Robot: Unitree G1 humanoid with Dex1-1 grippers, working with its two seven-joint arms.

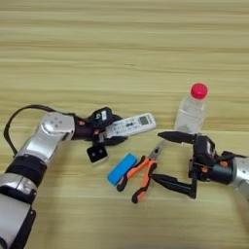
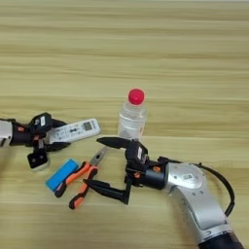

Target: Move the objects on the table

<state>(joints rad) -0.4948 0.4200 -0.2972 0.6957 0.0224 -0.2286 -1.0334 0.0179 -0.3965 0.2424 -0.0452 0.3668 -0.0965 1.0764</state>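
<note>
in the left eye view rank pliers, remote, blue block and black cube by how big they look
1. orange-black pliers and white remote: too alike to rank
2. blue block
3. black cube

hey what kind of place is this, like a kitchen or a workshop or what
Probably a robot test bench, not a kitchen: a bare light-yellow wooden plank table holding unrelated items, including a white remote control, orange-black pliers and a clear plastic bottle with a red cap, with two black-fingered robot grippers working among them.

text: none legible | white remote control [image 1: 130, 125]: display possibly blurred
</note>
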